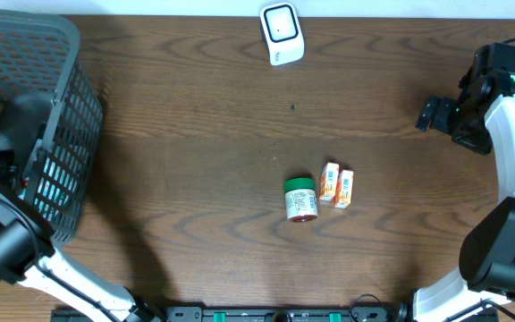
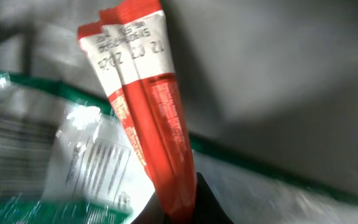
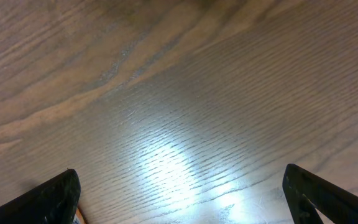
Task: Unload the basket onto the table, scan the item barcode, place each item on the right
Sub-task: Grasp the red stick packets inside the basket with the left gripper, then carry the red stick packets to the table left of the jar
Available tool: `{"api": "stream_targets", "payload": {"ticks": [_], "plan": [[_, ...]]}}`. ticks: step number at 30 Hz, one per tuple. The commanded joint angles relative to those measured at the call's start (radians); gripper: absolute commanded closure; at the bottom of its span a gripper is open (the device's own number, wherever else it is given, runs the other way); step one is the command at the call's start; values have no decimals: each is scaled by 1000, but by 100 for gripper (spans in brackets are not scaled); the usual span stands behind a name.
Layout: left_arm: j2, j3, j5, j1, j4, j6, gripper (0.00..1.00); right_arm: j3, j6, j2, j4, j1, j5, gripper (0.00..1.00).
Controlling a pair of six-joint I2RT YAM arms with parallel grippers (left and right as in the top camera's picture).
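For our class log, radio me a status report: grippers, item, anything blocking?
Left gripper shut on red packet, inside basket. Right gripper open above table. Scanner unobstructed.

One red-and-white stick sachet is seen, white printed end uppermost, lower end pinched in the left gripper (image 2: 182, 211). A white rounded barcode scanner (image 1: 282, 33) with a dark window is noted far from it. A green-lidded white jar (image 1: 300, 199) is laid on its side, just beside two orange-and-white cartons (image 1: 336, 186).

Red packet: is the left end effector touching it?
Touching. Left wrist view shows the red packet pinched in the shut left end effector.
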Motion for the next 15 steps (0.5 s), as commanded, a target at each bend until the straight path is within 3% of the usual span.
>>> {"api": "stream_targets", "payload": {"ticks": [1, 7, 12, 15], "plan": [[-210, 23, 40, 0, 12, 17, 93, 11, -9, -11, -1, 1, 9, 1], [-576, 23, 45, -12, 56, 27, 92, 11, -9, -12, -1, 1, 9, 1], [-791, 23, 209, -94, 32, 201, 92, 11, -9, -11, -1, 1, 9, 1], [-879, 18, 305, -218, -26, 306, 92, 11, -9, -11, -1, 0, 9, 1]]}}
